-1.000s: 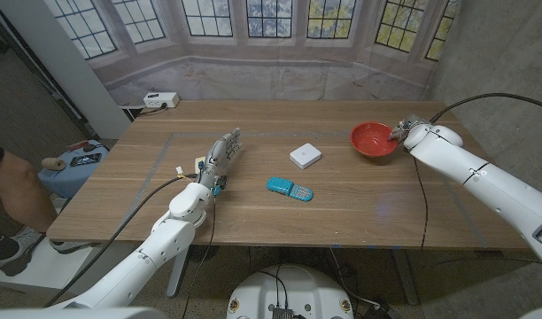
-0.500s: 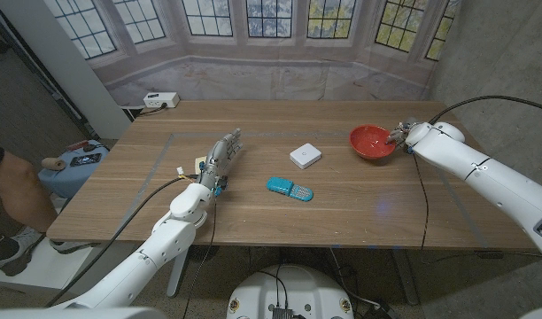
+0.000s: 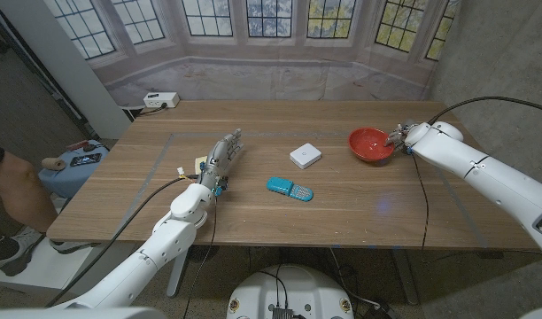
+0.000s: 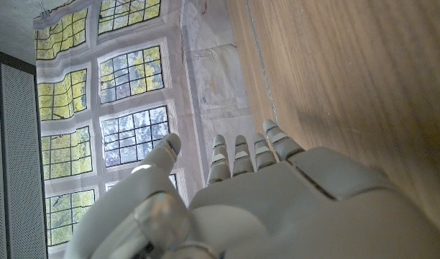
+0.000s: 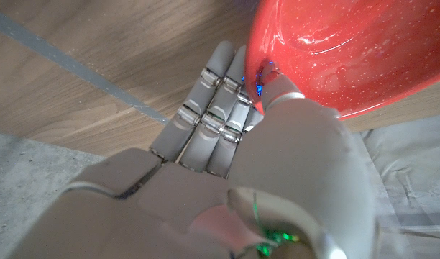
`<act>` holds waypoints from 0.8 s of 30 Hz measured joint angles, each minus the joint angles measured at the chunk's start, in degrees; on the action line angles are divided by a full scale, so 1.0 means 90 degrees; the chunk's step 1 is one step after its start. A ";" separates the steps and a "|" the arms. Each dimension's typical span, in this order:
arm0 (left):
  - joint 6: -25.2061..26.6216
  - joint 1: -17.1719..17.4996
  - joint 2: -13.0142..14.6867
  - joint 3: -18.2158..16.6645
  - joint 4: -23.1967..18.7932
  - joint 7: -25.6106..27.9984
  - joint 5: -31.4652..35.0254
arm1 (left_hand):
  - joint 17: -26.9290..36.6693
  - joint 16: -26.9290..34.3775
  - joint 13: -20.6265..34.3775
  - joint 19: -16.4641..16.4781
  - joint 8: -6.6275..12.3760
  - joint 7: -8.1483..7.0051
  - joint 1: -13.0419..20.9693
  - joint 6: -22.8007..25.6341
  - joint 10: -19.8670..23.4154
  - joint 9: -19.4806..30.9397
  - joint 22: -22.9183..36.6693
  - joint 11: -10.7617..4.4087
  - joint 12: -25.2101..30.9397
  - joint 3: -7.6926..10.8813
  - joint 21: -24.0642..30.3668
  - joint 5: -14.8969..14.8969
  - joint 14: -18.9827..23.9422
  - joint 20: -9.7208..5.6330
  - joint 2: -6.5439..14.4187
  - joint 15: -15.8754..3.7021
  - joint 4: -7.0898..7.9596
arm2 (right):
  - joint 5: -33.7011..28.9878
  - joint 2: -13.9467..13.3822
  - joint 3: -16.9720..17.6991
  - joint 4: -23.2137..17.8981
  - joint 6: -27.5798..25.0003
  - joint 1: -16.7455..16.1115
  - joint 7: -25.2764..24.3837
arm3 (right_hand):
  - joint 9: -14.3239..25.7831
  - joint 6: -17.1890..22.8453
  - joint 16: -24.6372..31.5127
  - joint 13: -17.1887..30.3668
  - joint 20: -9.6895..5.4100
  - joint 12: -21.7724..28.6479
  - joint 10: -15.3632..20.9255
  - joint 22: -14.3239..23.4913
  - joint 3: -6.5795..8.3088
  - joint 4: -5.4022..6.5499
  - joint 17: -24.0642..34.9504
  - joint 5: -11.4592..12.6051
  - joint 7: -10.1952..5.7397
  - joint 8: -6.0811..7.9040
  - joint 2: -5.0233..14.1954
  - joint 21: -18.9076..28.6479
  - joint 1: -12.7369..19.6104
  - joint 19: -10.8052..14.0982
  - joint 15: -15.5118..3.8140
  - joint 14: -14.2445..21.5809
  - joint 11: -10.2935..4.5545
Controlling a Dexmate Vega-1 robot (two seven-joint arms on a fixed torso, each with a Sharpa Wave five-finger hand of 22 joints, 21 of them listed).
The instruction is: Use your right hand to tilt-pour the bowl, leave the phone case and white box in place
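Bowl point(image 3: 370, 144), red and glossy, sits at the two o'clock part of the worktop point(image 3: 253, 204), its rim pinched by the right robot hand point(image 3: 400, 136) at the bowl's three o'clock side. It looks rigid, light and slippery, so the rim grip seems apt. The left robot hand point(image 3: 220, 156) waits open-fingered at nine o'clock. White box point(image 3: 305, 156) and phone case point(image 3: 290, 189) lie centrally.

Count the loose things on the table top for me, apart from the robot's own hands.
5: a red bowl at the table's right, held by the right hand; a white box near the middle; a teal phone case just in front of it; a white power strip at the back left; a pale yellow item by the left hand. The yellow item is partly hidden by that hand.
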 measured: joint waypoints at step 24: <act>0.0000 -0.0105 -0.0075 0.0060 0.0109 -0.0032 0.0012 | 0.0000 0.0000 0.0000 0.0000 0.0000 0.0000 0.0000 0.0000 0.0000 0.0000 0.0000 0.0000 0.0000 0.0000 0.0000 0.0000 0.0000 0.0000 0.0000 0.0000 0.0000 | -0.0127 -0.0002 -0.0352 0.0257 0.0076 0.0293 0.0349 | -0.0001 -0.0171 -0.0126 0.0002 0.0057 -0.0030 -0.0079 -0.0032 0.0000 0.0000 0.0008 0.0008 0.0011 -0.0070 -0.0002 0.0076 -0.0002 -0.0104 0.0043 -0.0074 -0.0081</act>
